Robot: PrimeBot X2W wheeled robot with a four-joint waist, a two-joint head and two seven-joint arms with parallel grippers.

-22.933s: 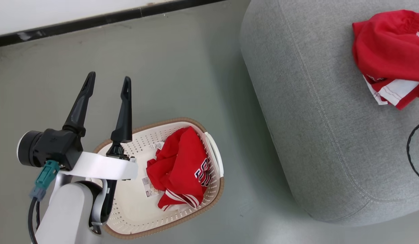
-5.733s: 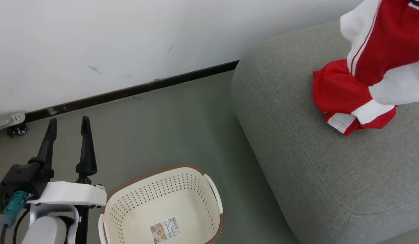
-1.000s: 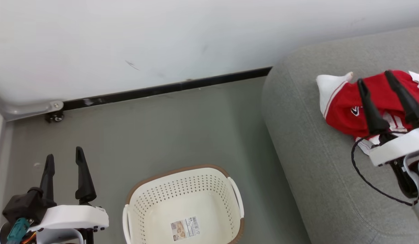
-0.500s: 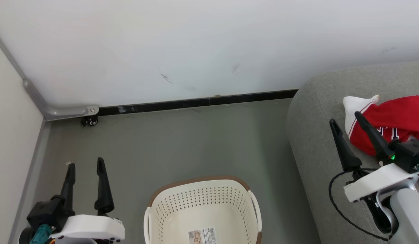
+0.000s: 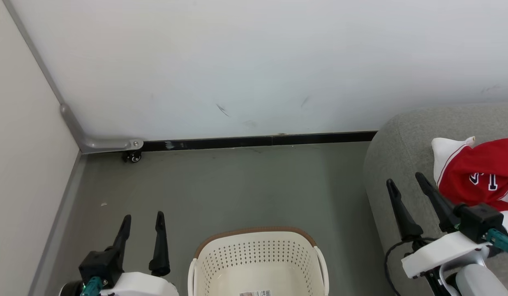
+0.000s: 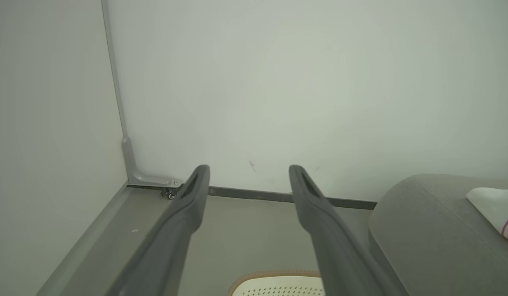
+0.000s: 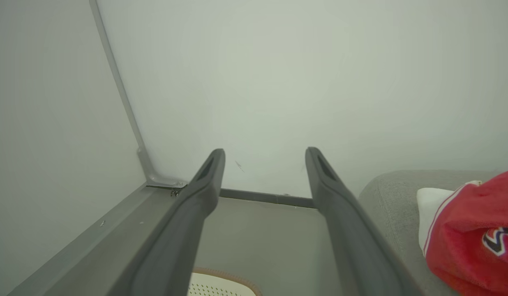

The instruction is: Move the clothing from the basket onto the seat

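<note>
The red clothing (image 5: 480,181) with white trim lies bunched on the grey seat (image 5: 396,144) at the right edge; it also shows in the right wrist view, clothing (image 7: 472,234) on the seat (image 7: 385,193). The cream basket (image 5: 258,263) with its brown rim stands on the floor at the bottom centre, with no clothing in the part I see. My right gripper (image 5: 405,181) hangs open over the seat's left edge, beside the clothing and apart from it. My left gripper (image 5: 143,218) stands open left of the basket, holding nothing.
A white wall with a black skirting strip (image 5: 258,142) runs behind the floor. A side panel (image 5: 24,164) closes off the left, with a small caster (image 5: 132,156) at the corner. Grey floor (image 5: 221,185) lies open between the basket and the wall.
The head view has swung up and left, so the scene shifted right and down. My right gripper has drawn back off the clothing toward the seat's left edge. Both grippers stayed open.
</note>
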